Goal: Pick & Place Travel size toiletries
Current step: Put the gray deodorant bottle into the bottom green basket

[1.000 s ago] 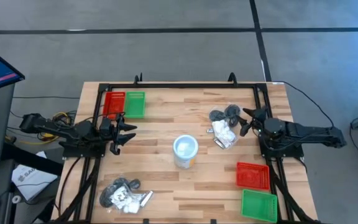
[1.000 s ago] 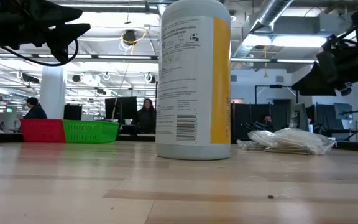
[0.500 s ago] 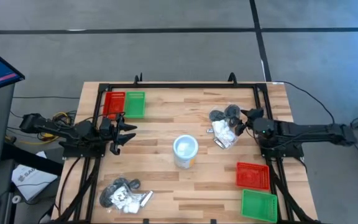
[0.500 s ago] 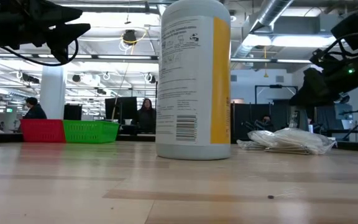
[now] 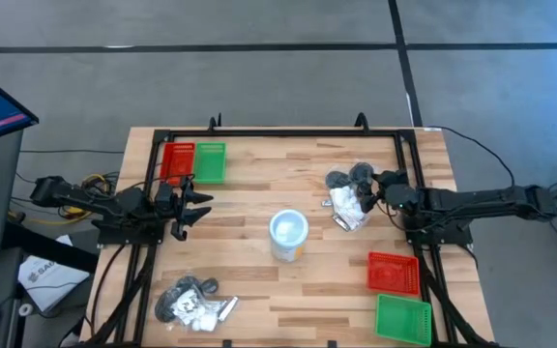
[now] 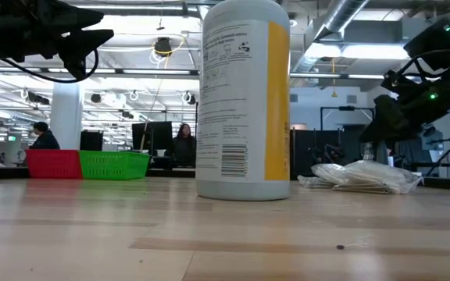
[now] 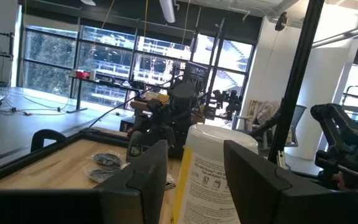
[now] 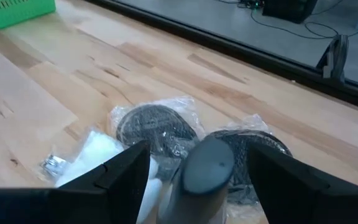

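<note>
The right claw (image 5: 370,190) was held wide over the far-right pile of toiletries (image 5: 348,196); several crinkly packets could be snagged together. The left claw (image 5: 201,207) waited part-open.

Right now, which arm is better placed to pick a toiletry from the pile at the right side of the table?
The right arm. Its open right gripper hangs directly over the pile of toiletries, beside a dark grey round piece. The left gripper waits at the table's left edge, to the left of the white cup.
</note>
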Controlling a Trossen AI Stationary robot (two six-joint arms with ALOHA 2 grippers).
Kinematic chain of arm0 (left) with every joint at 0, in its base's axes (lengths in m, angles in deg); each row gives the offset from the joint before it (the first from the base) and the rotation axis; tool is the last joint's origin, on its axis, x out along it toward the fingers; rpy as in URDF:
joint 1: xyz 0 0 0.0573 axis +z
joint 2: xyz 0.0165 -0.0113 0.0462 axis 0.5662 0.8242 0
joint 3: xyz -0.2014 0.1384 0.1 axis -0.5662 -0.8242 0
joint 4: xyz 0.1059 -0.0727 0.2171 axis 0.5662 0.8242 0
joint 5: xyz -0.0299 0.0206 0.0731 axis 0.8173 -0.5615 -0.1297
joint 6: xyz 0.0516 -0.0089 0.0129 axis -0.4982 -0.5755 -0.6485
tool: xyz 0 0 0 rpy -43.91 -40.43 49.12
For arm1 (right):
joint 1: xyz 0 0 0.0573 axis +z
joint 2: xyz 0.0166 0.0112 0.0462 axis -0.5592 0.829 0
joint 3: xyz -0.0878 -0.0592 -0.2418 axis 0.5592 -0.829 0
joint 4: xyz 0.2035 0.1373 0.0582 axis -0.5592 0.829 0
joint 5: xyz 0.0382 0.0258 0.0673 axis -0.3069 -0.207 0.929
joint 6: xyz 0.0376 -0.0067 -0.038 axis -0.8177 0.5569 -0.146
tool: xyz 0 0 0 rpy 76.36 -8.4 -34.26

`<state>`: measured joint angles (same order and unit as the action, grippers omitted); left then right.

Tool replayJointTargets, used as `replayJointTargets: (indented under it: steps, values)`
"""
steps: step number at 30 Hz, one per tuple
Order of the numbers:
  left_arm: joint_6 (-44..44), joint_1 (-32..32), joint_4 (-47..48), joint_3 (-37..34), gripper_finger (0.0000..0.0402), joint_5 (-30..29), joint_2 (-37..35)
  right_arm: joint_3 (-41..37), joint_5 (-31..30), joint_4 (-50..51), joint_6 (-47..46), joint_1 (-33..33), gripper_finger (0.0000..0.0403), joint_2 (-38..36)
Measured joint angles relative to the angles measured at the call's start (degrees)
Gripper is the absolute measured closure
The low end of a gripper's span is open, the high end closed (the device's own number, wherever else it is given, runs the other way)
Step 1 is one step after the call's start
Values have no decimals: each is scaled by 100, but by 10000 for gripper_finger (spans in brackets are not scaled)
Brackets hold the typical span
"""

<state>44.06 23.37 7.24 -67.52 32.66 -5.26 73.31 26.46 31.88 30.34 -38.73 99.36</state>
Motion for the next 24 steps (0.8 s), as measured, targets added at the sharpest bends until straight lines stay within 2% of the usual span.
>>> replayJointTargets:
  steps: [6,16,24]
  values:
    - [0,0,2,0,251,0,-2,0,1,-15,-397,0,148,516]
    - [0,0,2,0,251,2,-2,0,1,-725,-416,0,148,1253]
    - [0,0,2,0,251,2,0,0,2,-725,-715,0,161,1587]
